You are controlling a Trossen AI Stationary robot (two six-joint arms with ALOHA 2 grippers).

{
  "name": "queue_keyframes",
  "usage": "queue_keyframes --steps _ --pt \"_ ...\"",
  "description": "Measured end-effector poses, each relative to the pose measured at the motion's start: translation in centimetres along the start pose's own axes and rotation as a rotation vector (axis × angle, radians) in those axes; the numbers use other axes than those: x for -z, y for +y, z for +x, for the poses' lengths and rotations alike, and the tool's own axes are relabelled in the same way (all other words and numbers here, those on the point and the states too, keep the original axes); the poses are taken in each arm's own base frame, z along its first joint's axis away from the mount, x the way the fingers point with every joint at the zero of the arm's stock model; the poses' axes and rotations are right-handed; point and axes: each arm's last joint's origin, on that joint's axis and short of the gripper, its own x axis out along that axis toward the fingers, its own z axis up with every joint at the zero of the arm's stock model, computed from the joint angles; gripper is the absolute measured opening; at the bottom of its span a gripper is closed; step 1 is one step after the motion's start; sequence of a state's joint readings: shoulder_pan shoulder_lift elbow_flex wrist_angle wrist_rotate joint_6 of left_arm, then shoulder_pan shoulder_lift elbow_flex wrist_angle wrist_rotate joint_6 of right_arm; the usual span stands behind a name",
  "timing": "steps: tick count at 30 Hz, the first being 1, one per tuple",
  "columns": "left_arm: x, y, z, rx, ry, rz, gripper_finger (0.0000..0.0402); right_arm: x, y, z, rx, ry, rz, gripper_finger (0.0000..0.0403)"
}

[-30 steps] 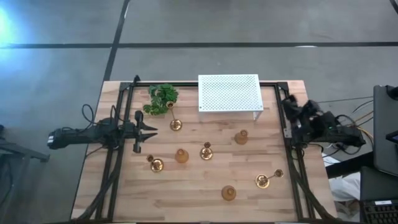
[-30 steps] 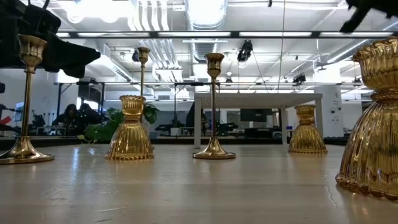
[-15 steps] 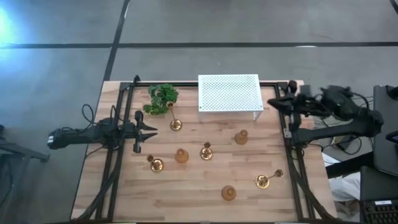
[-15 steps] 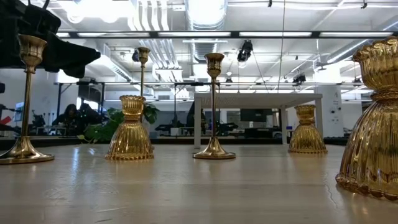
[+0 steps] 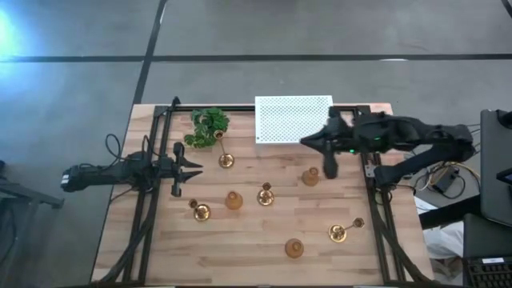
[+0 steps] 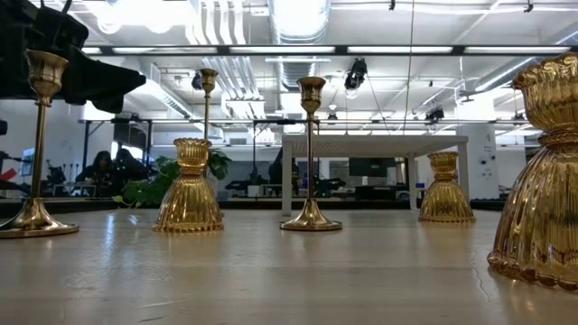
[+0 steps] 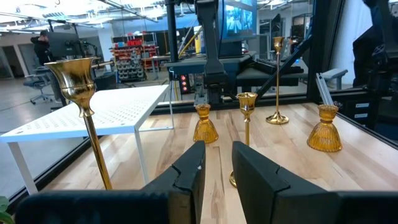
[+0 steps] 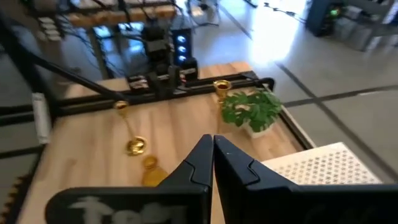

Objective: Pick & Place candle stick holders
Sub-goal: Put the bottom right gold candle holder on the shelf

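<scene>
Several shiny gold candle stick holders stand on their bases across the wooden table. A thin-stemmed one [image 5: 226, 161] is beside the plant. A squat one [image 5: 310, 176] stands just near-side of my right gripper. Others [image 5: 266, 194] [image 5: 233, 200] [image 5: 294, 248] stand toward the near edge. My right gripper [image 5: 306, 142] hovers shut above the table by the white box's near right corner, its fingers [image 8: 212, 149] pointing toward the table's left. My left gripper [image 5: 189, 166] waits level at the left side, slightly open [image 7: 216, 167], with nothing between its fingers.
A green leafy plant [image 5: 210, 126] and a white perforated box [image 5: 294, 118] stand along the far edge. Black frame rails [image 5: 376, 224] run down both table sides. One thin-stemmed holder [image 5: 340, 232] stands near the right rail. A person [image 6: 97, 167] shows in the room beyond.
My right arm has lifted from its folded rest at the table's right edge. It has swung out toward the left, over the table beside the white box. Its gripper has tipped up from pointing steeply down to nearly level and stays shut. The holders have not moved.
</scene>
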State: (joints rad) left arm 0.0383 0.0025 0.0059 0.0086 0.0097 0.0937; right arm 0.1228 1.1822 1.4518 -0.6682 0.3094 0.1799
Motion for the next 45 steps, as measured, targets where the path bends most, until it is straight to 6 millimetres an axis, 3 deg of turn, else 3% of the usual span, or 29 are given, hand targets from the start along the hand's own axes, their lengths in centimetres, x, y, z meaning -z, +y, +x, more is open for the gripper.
queue_keyframes --steps 4,8,12,19,23,36,41,45 --pt "0.0 0.0 0.0 0.000 0.000 0.000 0.0085 0.4 0.7 1.7 0.037 0.066 0.015 0.0008" --pt "0.0 0.0 0.0 0.000 0.000 0.000 0.0085 2.6 1.2 1.3 0.117 0.272 0.053 0.0008" --pt "0.0 0.0 0.0 0.000 0.000 0.000 0.0085 4.8 2.0 -1.5 0.268 0.419 0.132 0.0008" --pt "0.0 0.0 0.0 0.000 -0.002 0.000 0.0085 6.4 5.4 -8.0 0.242 0.225 0.301 0.0008" --pt "0.0 0.0 0.0 -0.001 -0.003 0.000 0.0085 7.8 6.7 -9.7 0.234 0.195 0.342 0.0008" --pt "0.0 0.0 0.0 -0.001 -0.005 0.000 0.0085 10.9 11.3 -8.8 0.281 0.282 0.402 0.0008" --pt "0.0 0.0 0.0 -0.001 -0.005 0.000 0.0085 10.5 13.4 -8.5 0.269 0.330 0.435 0.0008" --pt "-0.1 0.0 0.0 -0.001 -0.005 0.000 0.0085 8.8 15.2 -9.0 0.216 0.328 0.474 0.0008"
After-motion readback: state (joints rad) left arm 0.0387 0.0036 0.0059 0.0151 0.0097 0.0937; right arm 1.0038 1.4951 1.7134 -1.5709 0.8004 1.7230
